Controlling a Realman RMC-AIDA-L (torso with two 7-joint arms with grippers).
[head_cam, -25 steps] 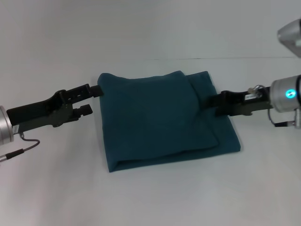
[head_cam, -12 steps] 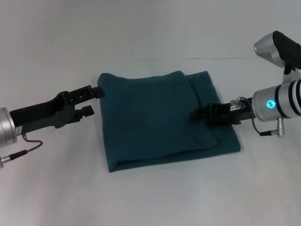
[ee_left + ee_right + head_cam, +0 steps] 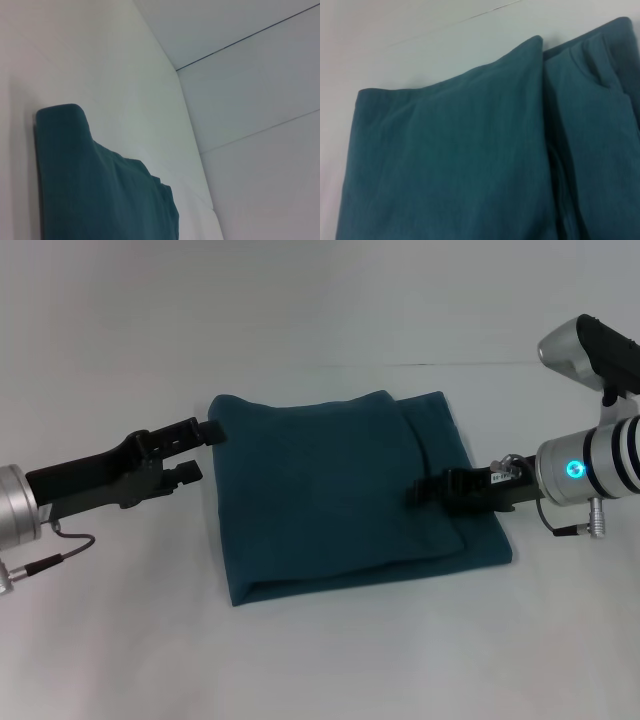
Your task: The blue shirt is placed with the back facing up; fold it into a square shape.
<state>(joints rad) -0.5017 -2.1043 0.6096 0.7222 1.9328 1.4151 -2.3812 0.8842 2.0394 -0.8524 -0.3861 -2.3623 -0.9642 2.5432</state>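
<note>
Shirt (image 3: pixel 345 490) mostly folded, roughly square; top layer short of right edge. Left gripper (image 3: pixel 196 450) spread beside it; right gripper (image 3: pixel 420 490) over that edge, can't tell.

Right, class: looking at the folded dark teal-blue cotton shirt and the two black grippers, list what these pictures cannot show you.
- Dark teal-blue cotton shirt: its underside is hidden against the white table in every view.
- Right gripper: head view shows it dark over the cloth; open or shut cannot be told.
- Both wrist views: no own fingers visible, shirt cut off by the edges.
- Left gripper: open, beside the shirt's left edge.
</note>
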